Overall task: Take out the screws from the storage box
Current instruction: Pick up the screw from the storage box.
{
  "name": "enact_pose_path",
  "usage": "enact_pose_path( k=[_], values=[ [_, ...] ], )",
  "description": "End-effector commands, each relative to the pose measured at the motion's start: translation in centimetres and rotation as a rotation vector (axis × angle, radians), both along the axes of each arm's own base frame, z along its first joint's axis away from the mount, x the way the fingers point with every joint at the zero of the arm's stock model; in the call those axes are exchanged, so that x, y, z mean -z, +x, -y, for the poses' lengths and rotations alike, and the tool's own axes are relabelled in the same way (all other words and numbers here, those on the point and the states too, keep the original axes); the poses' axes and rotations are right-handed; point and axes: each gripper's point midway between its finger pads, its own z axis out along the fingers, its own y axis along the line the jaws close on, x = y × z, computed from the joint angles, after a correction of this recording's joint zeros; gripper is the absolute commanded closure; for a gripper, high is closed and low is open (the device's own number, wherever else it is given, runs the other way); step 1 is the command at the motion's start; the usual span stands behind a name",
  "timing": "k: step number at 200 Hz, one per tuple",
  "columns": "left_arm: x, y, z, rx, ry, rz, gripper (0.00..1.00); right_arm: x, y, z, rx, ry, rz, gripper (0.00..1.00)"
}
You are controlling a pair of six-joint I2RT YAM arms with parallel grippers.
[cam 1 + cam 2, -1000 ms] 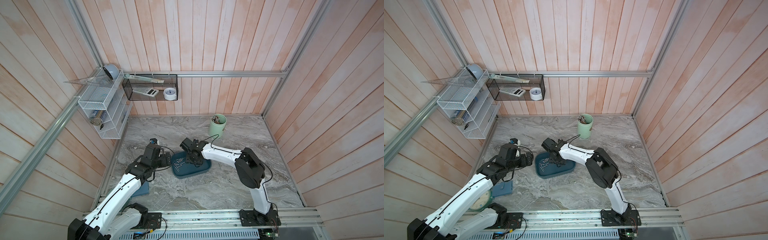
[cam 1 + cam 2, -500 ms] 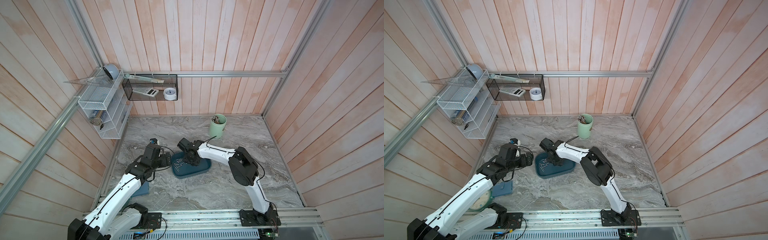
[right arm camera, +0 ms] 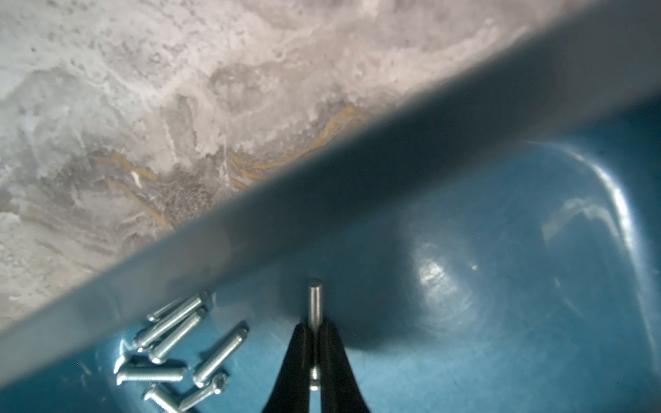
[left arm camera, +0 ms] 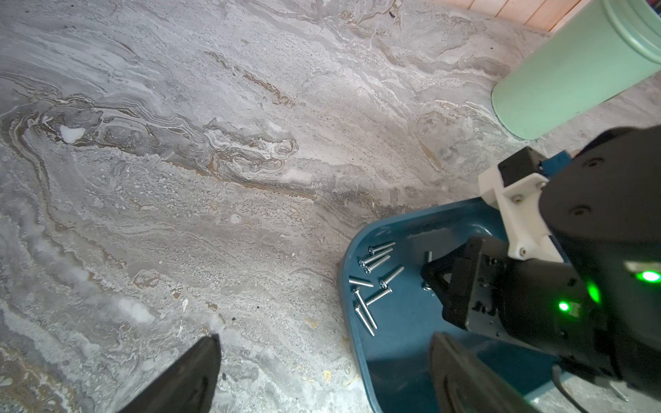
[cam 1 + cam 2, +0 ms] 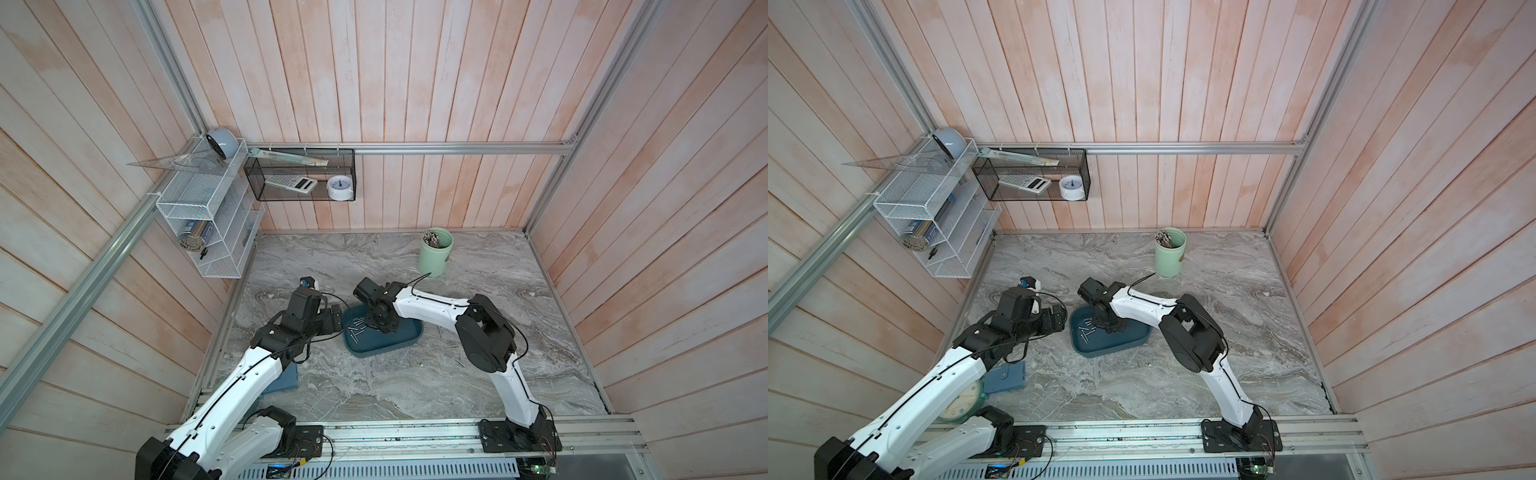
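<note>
Looking down from my end at the grey marble tabletop (image 5: 374,257), I've got the dark teal tray (image 5: 386,350) lying flat roughly mid-table, between the two arms in both top views. A pale green cup (image 5: 435,254) stands upright further back by the wall, well apart from the tray, with a bundle of sticks poking out the top. My left claw (image 4: 323,339) is at the tray's left end, spread wide with nothing between its fingers. On its wrist cam one finger (image 4: 200,361) is over bare marble and the other is over the inside of the tray. My right claw (image 3: 314,327) is down inside the tray, tips pinched together and clamped on one screw (image 3: 314,304), whose shank sticks out past the tips toward the tray wall. Can't tell if that one is touching the tray floor or not. The other screws (image 4: 372,282) lie in a loose heap on the tray floor, in the corner nearest the left claw and just beside the right claw. A few loose screws (image 5: 449,345) are out on the marble off the tray's right end, tiny in a top view.
</note>
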Motion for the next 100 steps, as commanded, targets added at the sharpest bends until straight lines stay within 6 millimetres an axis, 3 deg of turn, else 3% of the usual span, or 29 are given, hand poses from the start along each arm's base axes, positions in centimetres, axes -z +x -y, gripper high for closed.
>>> enact_pose_path(
  k=[1,18,50,100],
  values=[
    [-0.3,0.1,-0.3,0.0,0.014,0.024,0.04,2.0,-0.1,0.8,-0.071,-0.051,-0.039,0.94],
    [-0.2,0.1,-0.3,-0.001,0.015,0.024,0.04,2.0,0.5,1.1,-0.142,-0.073,-0.042,0.94],
    [-0.2,0.1,-0.3,-0.001,0.016,0.024,0.04,1.3,1.5,3.4,-0.254,-0.253,-0.008,0.91],
    [-0.2,0.1,-0.4,-0.004,0.02,0.024,0.04,3.9,0.0,4.3,-0.316,-0.276,-0.096,0.81]
  ],
)
